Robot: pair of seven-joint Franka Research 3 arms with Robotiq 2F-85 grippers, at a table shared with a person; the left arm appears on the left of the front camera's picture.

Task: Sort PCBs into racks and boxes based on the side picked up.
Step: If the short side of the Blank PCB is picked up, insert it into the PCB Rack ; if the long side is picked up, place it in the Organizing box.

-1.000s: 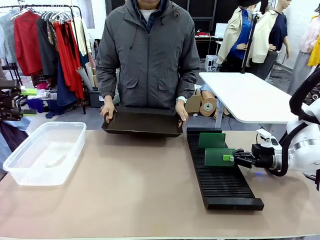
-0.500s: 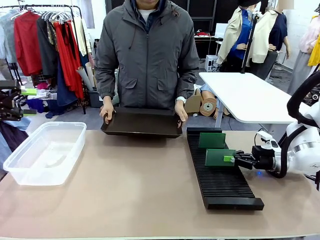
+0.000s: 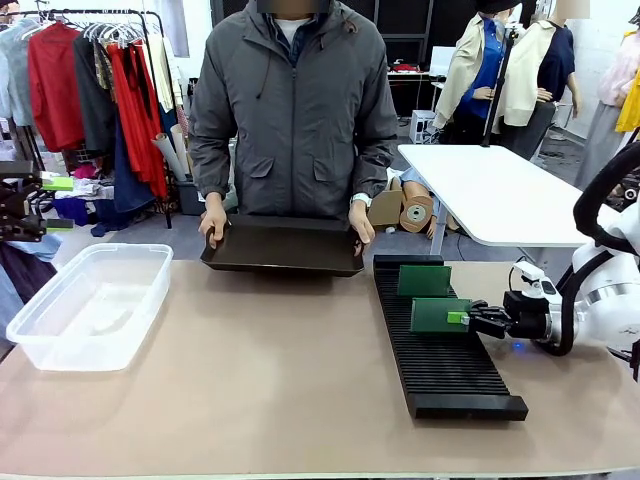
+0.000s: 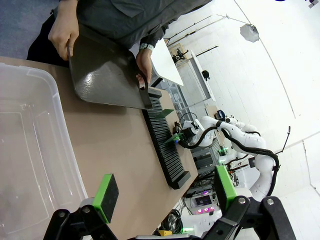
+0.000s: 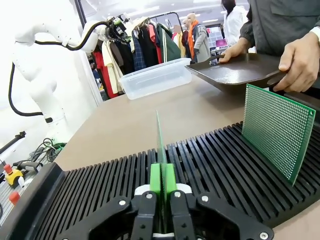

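Note:
A long black rack (image 3: 440, 350) lies on the right of the table. One green PCB (image 3: 424, 281) stands upright in a slot at its far end. A second PCB (image 3: 438, 315) stands in a slot nearer the middle, and my right gripper (image 3: 462, 318) is shut on its right edge. Seen from the right wrist, this PCB (image 5: 159, 142) is edge-on between the shut green pads (image 5: 155, 179), with the other PCB (image 5: 277, 131) farther along the rack (image 5: 220, 165). My left gripper (image 4: 165, 192) hangs open over the clear box (image 4: 30, 150), holding nothing.
At the far edge a person holds a shallow black tray (image 3: 285, 245) with both hands. The clear box (image 3: 90, 305) sits at the table's left. Bare tabletop (image 3: 260, 370) lies between box and rack. A white table (image 3: 490, 190) stands behind on the right.
The right wrist has eased slightly lower, with the PCB staying in the same slot. The person has shifted the tray a little to the left.

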